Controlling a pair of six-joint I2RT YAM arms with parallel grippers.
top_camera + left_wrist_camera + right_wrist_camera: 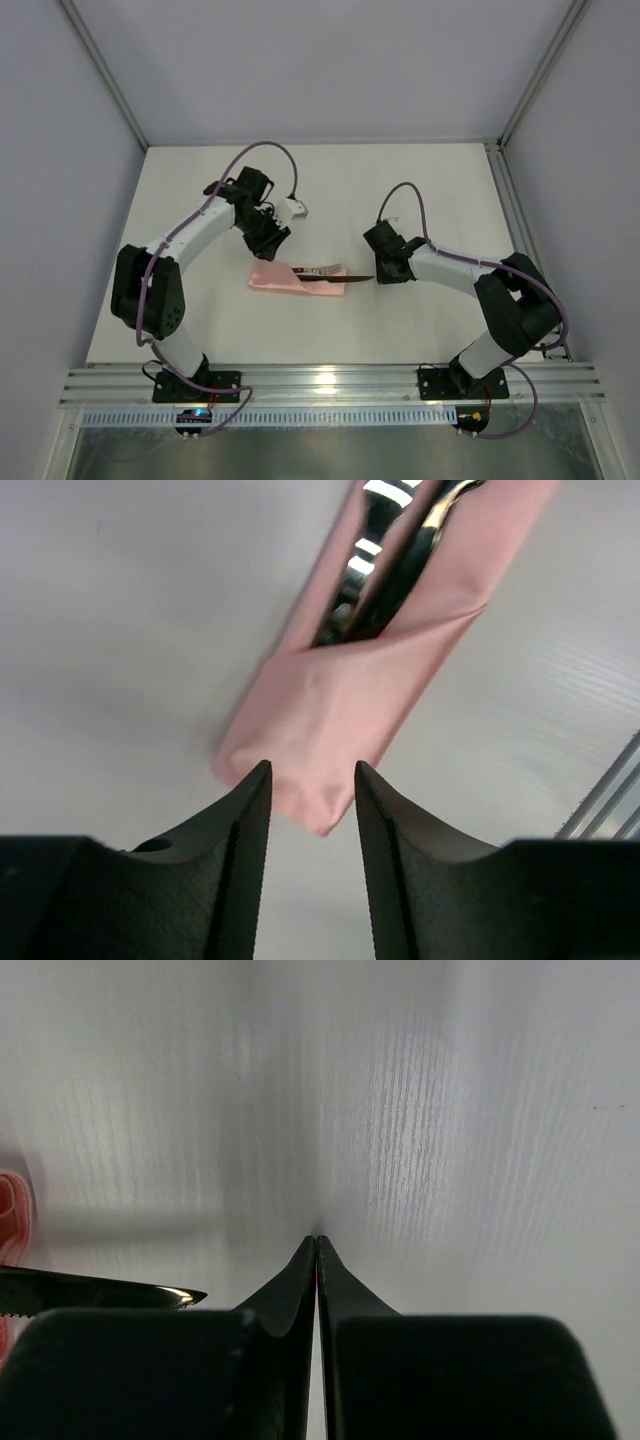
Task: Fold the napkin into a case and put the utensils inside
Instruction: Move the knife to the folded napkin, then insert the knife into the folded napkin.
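Utensils [345, 279] sit pocketed in the case [270, 277], so both claws are empty: left gripper [312, 770] part-open above it, right gripper [317, 1242] pinched closed beside it.

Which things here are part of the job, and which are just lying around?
Job:
- folded pink napkin case
- fork, poking out of it
- knife, poking out of it

Not the job:
- table
- aluminium rail at near edge
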